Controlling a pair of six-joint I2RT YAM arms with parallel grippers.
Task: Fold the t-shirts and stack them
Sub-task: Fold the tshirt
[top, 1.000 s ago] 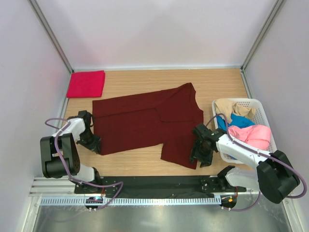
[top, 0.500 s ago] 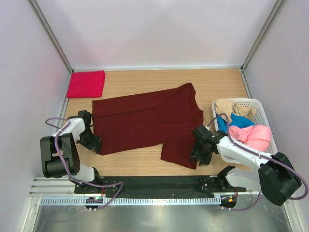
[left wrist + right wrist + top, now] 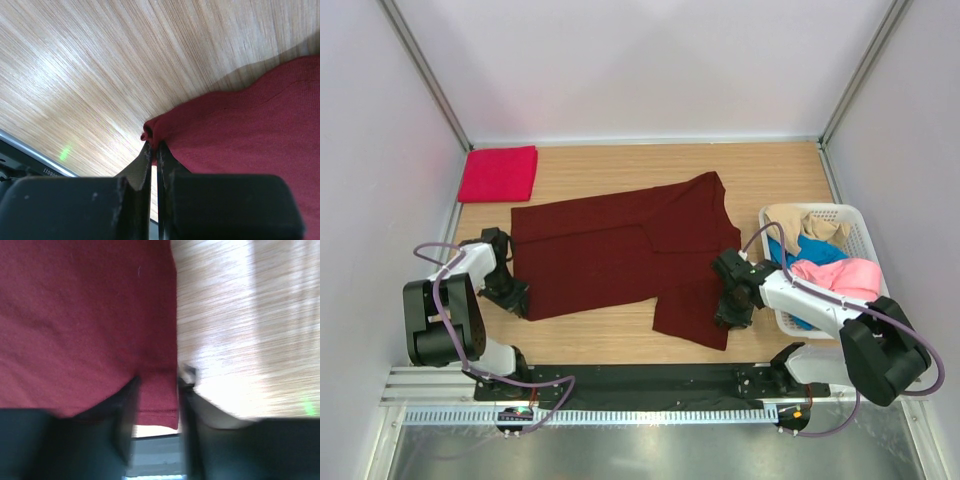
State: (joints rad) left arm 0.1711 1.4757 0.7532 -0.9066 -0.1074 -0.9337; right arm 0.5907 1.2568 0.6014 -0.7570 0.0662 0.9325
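The pale wood-grain desk carries a dark maroon t-shirt spread flat across its middle. The shirt is a broad, soft, matte shape with a fold line running through it, and one flap hangs toward the near edge on the right.

At the desk's right side stands a white slatted plastic basket, holding a crumpled pink shirt, a blue shirt and a beige shirt.

In the far left corner lies a crimson-red shirt, folded into a neat rectangle.

The left arm reaches to the maroon shirt's near left corner. The left jaws are pressed together on a small bunched nub of that cloth.

The right arm sits at the flap's right edge. The right jaws stand partly apart, straddling the stitched hem, with one finger over the knit cloth and the other on bare wood.
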